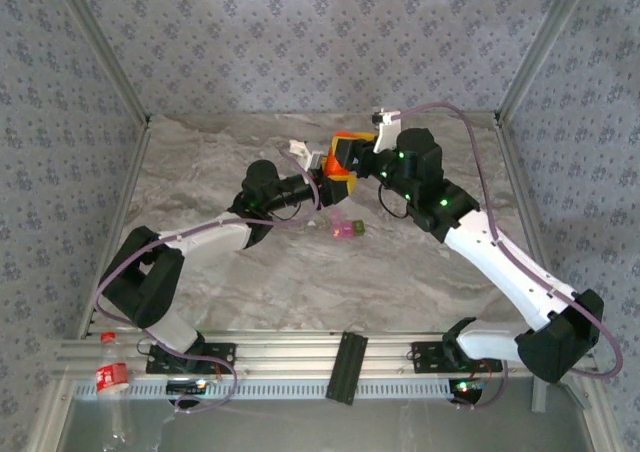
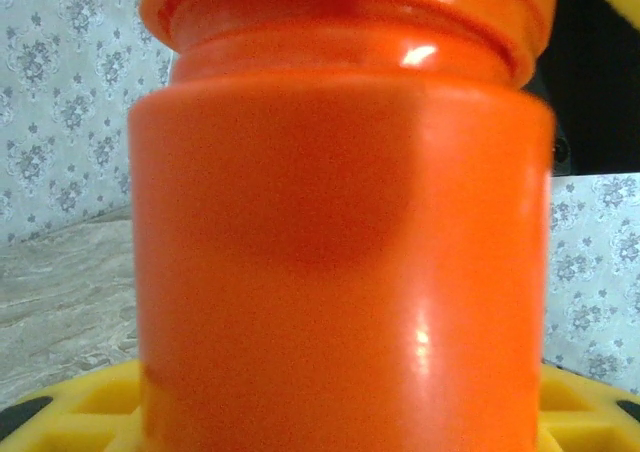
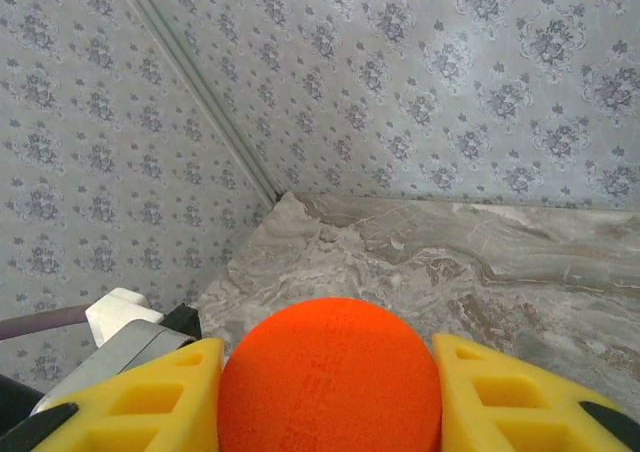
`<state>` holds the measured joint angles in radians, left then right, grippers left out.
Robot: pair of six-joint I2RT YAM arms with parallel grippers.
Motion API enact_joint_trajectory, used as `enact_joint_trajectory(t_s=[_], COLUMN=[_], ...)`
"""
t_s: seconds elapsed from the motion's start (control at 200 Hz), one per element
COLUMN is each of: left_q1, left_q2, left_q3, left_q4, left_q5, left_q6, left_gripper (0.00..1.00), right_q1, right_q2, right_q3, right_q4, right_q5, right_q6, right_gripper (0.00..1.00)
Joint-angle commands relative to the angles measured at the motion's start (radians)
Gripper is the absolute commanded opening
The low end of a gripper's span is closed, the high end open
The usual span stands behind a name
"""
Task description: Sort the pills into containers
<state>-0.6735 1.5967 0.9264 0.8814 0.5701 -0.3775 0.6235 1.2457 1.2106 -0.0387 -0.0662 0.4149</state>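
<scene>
From where I stand, everything happens around the bright orange cylindrical plastic bottle [image 2: 340,252], held up off the grey marbled tabletop [image 1: 250,272] between the two arms. The left gripper [image 2: 338,427] has its yellow fingers pressed against the bottle's body from either side. The right gripper [image 3: 330,402] is pinched around the bottle's round orange cap [image 3: 328,357], one yellow finger on each side of it. It looks to me like the opening step, with the cap about to be worked loose. I cannot see any pills, so I take them to be inside the orange bottle.

The containers [image 1: 347,229], a small joined pair of boxy plastic compartments, one translucent pink and one olive-green, lie on the tabletop just in front of the orange bottle, toward the arm bases. Nothing is touching them.

The bottle's wall is glossy and stiff, so I expect it to be slippery, and it could spin in the left gripper's hold if the cap resists. A grip across the middle of the body, as it has now, seems right. The containers look very light and rigid, and I expect they will skid on the smooth stone at a nudge. They would be best taken by their outer side walls, or left alone while pills are dropped in from above.
</scene>
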Motion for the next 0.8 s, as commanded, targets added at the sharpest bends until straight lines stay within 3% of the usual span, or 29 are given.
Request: enact_joint_trajectory(t_s=[0.0, 0.285, 0.52, 0.794], left_q1=[0.001, 0.0, 0.0, 0.0], left_q2=[-0.053, -0.051, -0.05, -0.05], left_q3=[0.018, 0.018, 0.018, 0.023], left_q4=[0.053, 0.04, 0.033, 0.027], left_q5=[-0.067, -0.073, -0.075, -0.022], left_q6=[0.004, 0.003, 0.004, 0.008], left_gripper=[0.0, 0.0, 0.0, 0.0], right_q1=[0.053, 0.037, 0.003, -0.129], right_q2=[0.011, -0.009, -0.067, -0.162], right_q3=[0.01, 0.053, 0.084, 0.088], right_q4=[-0.097, -0.123, -0.148, -0.217], right_q5=[-0.096, -0.087, -0.134, -0.24], right_q6=[0.03, 0.017, -0.005, -0.009], right_gripper=[0.47, 0.64, 0.91, 0.95])
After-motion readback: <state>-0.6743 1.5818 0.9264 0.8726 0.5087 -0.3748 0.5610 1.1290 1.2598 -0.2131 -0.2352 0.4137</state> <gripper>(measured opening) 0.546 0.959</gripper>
